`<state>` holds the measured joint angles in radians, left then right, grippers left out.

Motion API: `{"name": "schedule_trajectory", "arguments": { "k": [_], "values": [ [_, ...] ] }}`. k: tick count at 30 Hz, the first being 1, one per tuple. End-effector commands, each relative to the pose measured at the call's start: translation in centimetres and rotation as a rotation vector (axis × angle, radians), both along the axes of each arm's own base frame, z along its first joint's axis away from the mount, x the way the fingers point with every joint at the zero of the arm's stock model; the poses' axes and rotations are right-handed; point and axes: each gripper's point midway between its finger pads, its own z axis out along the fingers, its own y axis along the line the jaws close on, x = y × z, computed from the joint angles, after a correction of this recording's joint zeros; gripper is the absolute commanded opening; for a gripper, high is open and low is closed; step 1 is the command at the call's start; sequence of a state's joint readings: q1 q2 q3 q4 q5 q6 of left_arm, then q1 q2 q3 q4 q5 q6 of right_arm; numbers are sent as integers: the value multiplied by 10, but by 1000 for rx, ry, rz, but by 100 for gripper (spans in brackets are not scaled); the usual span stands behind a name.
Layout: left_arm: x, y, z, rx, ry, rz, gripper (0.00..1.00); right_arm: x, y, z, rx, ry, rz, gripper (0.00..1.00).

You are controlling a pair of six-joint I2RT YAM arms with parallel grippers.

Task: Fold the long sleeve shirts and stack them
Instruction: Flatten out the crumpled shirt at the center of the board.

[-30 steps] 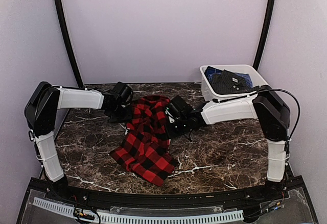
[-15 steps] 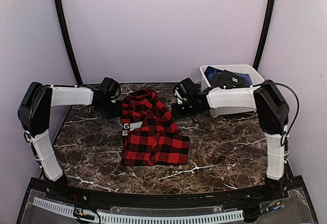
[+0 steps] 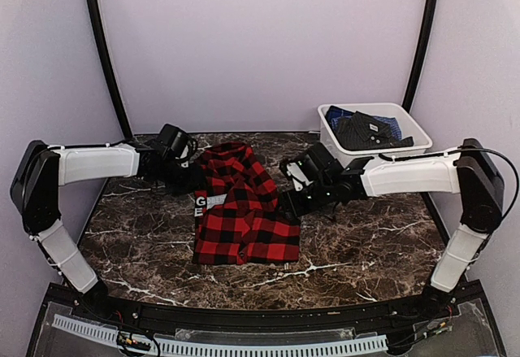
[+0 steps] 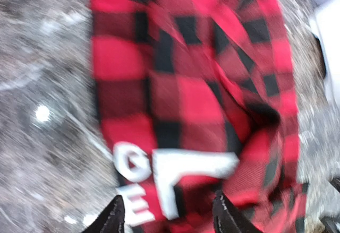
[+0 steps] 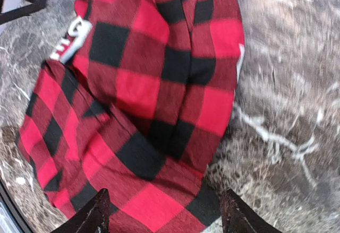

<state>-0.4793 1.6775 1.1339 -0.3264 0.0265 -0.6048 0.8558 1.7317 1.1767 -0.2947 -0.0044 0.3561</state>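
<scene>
Item: red-checked shirt (image 3: 244, 215), folded flat on the table (image 3: 366, 243), left of the tub (image 3: 337, 152). Left gripper (image 4: 167, 212) and right gripper (image 5: 164, 204): fingers apart, empty, flanking the shirt, probably because the fold is laid.

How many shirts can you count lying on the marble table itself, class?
1: the red-and-black check flannel shirt lies in the middle of the marble table. The dark cloth in the white tub at far right may be more shirts; that cannot be told.
</scene>
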Motion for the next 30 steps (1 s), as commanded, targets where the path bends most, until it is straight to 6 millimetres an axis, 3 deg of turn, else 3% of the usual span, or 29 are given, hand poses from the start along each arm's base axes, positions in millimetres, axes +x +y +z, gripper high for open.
{"name": "schedule_trajectory", "arguments": {
  "k": [1, 6, 12, 16, 18, 20, 24, 27, 30],
  "values": [
    [-40, -20, -10, -46, 70, -63, 56, -13, -19, -25, 54, 87, -70, 65],
    [-59, -21, -29, -39, 120, -82, 59, -18, -25, -45, 60, 140, -100, 61],
    [-66, -32, -43, -56, 160, -111, 59, -14, -24, -58, 117, 184, -130, 56],
    [-72, -41, -47, -84, 185, -131, 49, -13, -19, -64, 140, 206, -129, 54],
    [-74, -42, -46, -84, 188, -136, 40, -13, -18, -66, 141, 209, -133, 51],
    [-75, -42, -43, -82, 183, -138, 24, -11, -19, -67, 140, 200, -143, 48],
    [-78, -43, -32, -88, 163, -169, 1, -7, -16, -66, 143, 194, -145, 27],
    [-82, -49, -15, -115, 136, -210, 0, -5, -15, -59, 150, 180, -142, 6],
    [-93, -58, 2, -153, 122, -272, 0, -7, -14, -40, 170, 137, -135, 0]
  ]
}}
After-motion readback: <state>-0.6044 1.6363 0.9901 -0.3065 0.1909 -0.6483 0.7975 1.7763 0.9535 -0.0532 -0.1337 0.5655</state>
